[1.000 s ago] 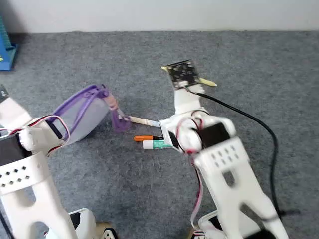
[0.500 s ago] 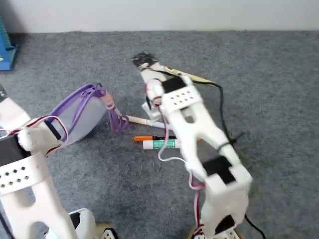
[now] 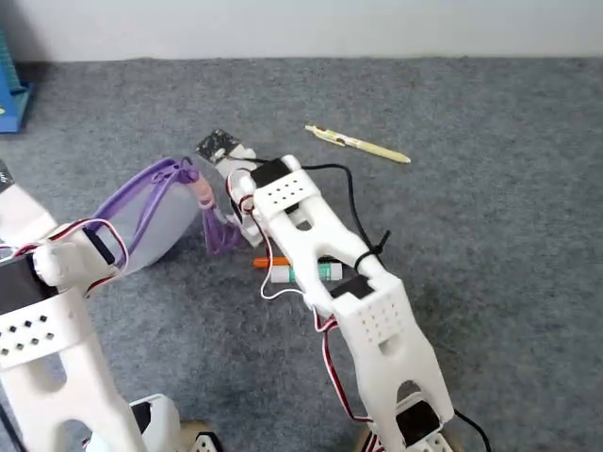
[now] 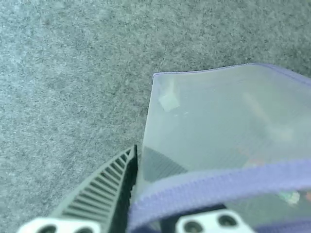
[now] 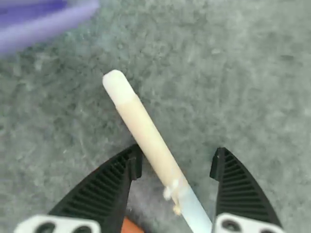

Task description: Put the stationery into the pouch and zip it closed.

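- My right claw (image 5: 177, 160) is hanging partly open just above the grey carpet (image 3: 490, 188), with one finger on either side of a cream pen (image 5: 146, 133).
- My right arm (image 3: 320, 264) is lying across the middle of the high view and covering part of the orange marker (image 3: 267, 262) and part of the green-and-white stick (image 3: 316, 272). A black cable (image 3: 353, 212) is trailing along the arm.
- My left claw (image 4: 146, 204) is clamping the pouch (image 3: 155, 221) by its purple zip edge. It is holding the pouch tilted up, with the mouth gaping toward the pens.
- A blue thing (image 3: 11, 94) is sitting at the far edge, well apart from all this.
- I am counting one pouch and four pieces of stationery: the cream pen, the orange marker, the stick, and a yellow pen (image 3: 358, 143) lying alone farther out.
- The cream pen's long axis is running between my fingers, and its rounded cream end is pointing toward the pouch's purple edge.
- The marker and the stick are lying side by side and parallel, running across the high view.
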{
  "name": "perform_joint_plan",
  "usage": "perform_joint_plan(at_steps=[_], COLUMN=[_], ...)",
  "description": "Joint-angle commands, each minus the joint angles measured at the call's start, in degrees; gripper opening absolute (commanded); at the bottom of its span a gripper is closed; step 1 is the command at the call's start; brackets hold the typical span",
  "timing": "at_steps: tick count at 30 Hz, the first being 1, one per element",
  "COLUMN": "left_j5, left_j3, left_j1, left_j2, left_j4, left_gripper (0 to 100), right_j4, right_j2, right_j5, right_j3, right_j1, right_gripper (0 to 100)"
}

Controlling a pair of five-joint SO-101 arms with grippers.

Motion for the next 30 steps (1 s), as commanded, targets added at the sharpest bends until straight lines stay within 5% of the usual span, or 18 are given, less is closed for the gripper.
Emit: perform_joint_plan(at_steps=[1, 7, 14, 24, 30], left_j5=[-0.53, -0.53, -0.53, 3.25, 3.25], left_j3=[-1.19, -1.19, -1.19, -1.54, -1.54], left_j1=[-1.05, -1.05, 0.79, 9.58, 9.58], left_j2=[0.79, 0.79, 0.79, 0.79, 1.23], left_j4=[1.05, 1.05, 1.05, 1.05, 0.70], left_gripper=[1, 1, 1, 1, 1], right_j4=[0.31, 0.31, 7.69, 31.08, 31.52], right_j2=[3.21, 6.99, 6.99, 6.99, 4.09], right_j5=[0.44, 0.70, 0.70, 0.35, 0.62], right_j3=[-6.86, -12.57, -18.99, -45.71, -57.67], right_j1=[1.01, 2.33, 6.46, 12.35, 14.29], right_gripper=[23.1, 0.2, 0.8, 0.8, 0.8])
